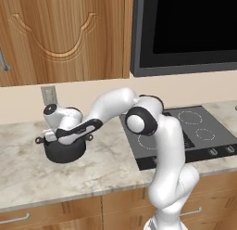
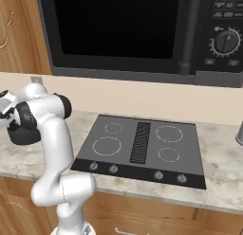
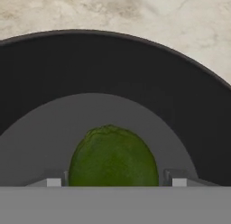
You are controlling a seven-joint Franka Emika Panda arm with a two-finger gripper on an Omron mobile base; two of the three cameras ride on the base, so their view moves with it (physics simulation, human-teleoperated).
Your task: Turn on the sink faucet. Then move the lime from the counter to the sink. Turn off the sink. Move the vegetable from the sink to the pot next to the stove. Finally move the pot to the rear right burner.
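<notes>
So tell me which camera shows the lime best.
The hand view: the lime sits large and centred inside the pot, between the fingertips. In both base views the arm and the pot's wall hide the lime.

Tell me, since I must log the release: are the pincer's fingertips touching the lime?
Cannot tell. In the hand view the lime sits inside the pot between the pincer fingertips, but the view's bottom edge hides any contact or gap.
</notes>
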